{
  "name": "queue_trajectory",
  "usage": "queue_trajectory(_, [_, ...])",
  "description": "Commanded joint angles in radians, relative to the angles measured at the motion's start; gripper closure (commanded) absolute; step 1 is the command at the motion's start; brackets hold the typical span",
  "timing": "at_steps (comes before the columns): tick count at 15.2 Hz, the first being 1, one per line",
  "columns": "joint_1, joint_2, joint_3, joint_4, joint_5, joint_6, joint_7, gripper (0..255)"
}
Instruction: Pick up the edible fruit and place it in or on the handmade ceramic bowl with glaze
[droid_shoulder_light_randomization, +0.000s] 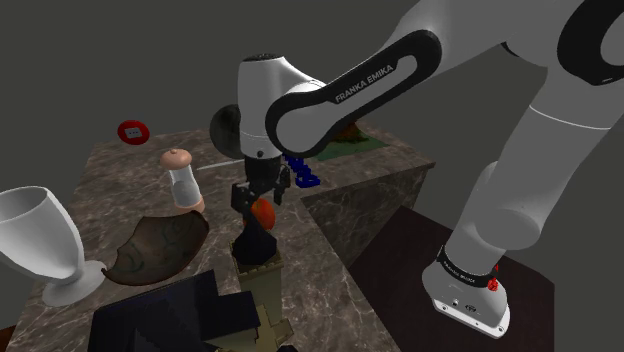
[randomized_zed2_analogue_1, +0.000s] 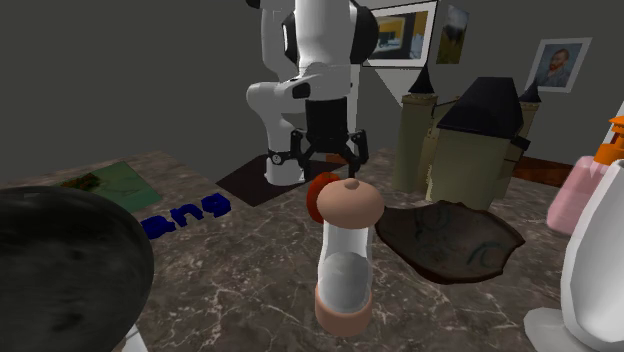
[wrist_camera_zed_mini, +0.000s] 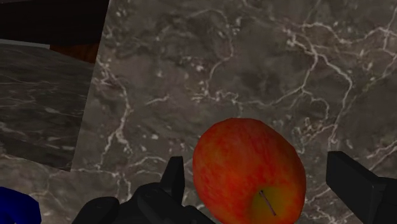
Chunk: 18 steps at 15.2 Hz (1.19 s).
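Jaws stand apart on the gripper (droid_shoulder_light_randomization: 254, 197), the apple (wrist_camera_zed_mini: 248, 168) between them; one finger is against it, and marble shows past the other side. The apple is near the brown bowl (droid_shoulder_light_randomization: 155, 245), with bare marble between them; on its side away from the bowl, the table (droid_shoulder_light_randomization: 330, 290) edge runs close; a castle model (randomized_zed2_analogue_1: 470, 140) crowds the bowl's rim.

the arm (droid_shoulder_light_randomization: 360, 85) bears "franka emika" on its dark link.
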Motion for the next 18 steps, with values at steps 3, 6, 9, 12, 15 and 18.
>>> queue_trajectory(3, [0.001, 0.002, 0.001, -0.005, -0.001, 0.007, 0.001, 0])
queue_trajectory(6, [0.001, 0.001, 0.001, -0.004, -0.001, 0.006, 0.001, 0])
queue_trajectory(9, [0.001, 0.001, 0.001, -0.005, 0.0, 0.006, 0.001, 255])
queue_trajectory(12, [0.001, 0.001, 0.001, -0.005, 0.0, 0.006, 0.001, 255])
queue_trajectory(15, [0.001, 0.001, 0.001, -0.005, 0.0, 0.006, 0.001, 255])
queue_trajectory(18, [0.0, -0.013, -0.001, 0.01, 0.006, -0.021, -0.003, 255])
